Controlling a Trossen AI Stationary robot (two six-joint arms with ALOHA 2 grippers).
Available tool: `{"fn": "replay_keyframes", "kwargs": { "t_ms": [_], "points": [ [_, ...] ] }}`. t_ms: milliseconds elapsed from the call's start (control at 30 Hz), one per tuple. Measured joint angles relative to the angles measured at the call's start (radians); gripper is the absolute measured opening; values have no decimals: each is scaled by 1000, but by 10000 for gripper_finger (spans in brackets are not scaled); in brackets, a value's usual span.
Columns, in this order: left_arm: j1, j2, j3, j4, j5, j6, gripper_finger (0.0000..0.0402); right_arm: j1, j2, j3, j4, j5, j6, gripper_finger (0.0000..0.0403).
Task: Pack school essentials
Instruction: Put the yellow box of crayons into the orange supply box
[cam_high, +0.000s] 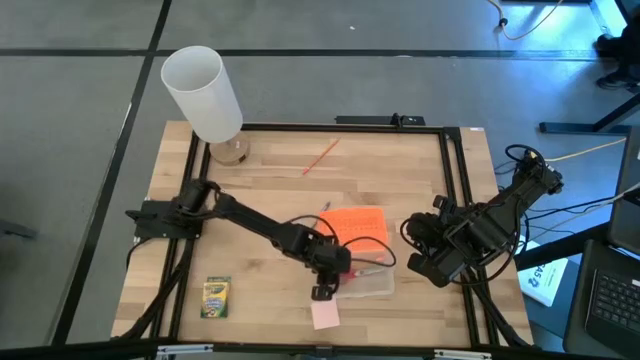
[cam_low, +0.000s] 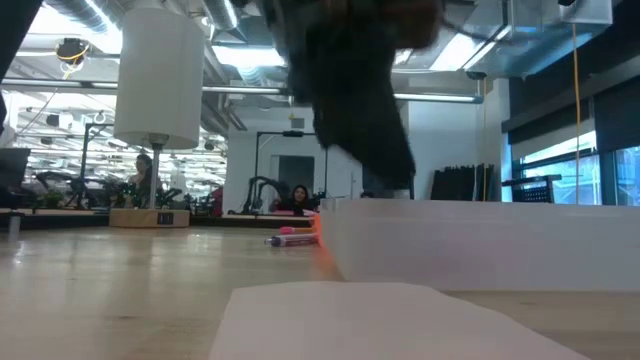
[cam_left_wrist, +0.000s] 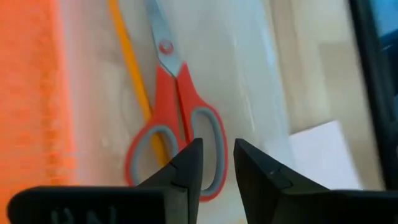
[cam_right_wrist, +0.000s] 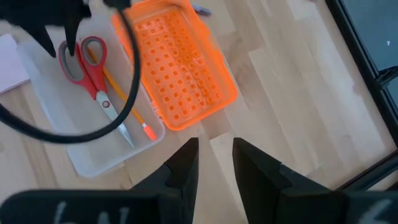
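The red-handled scissors (cam_left_wrist: 177, 99) and a yellow-orange pencil (cam_left_wrist: 134, 81) lie flat in the clear plastic box (cam_right_wrist: 93, 155), next to its orange lid (cam_right_wrist: 180, 68). My left gripper (cam_left_wrist: 217, 155) hovers open just above the scissors' handle loops, near the box's near end (cam_high: 375, 285). The pink sticky-note pad (cam_high: 325, 316) lies on the table in front of the box. The crayon box (cam_high: 216, 296) lies flat near the front left. A thin red pencil (cam_high: 320, 158) lies towards the far edge. My right gripper (cam_right_wrist: 216, 152) waits open over bare table to the right of the lid.
The tall white cylinder (cam_high: 203, 95) stands at the far left corner. A black frame (cam_high: 455, 200) borders the tabletop. A blue-grey pen tip (cam_right_wrist: 202, 9) shows beyond the lid. A black cable (cam_right_wrist: 124, 93) of the left arm loops over the box. There is free table between the crayon box and the cylinder.
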Motion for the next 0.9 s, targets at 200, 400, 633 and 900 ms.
{"fn": "replay_keyframes", "kwargs": {
  "t_ms": [200, 400, 633, 900],
  "points": [
    [22, -127, 0, -120, -72, 26, 86, 0, 0, 0, -1, 1, -14, 101],
    [66, -244, 1, -294, -134, -5, 86, 0, 0, 0, 0, 50, -16, 101],
    [71, -366, 1, -544, -199, -135, 86, 0, 0, 0, 13, 58, -66, 101],
    [-70, -460, 1, -919, -268, -661, 86, 0, 0, 0, 68, 89, -158, 101]
  ]
}}
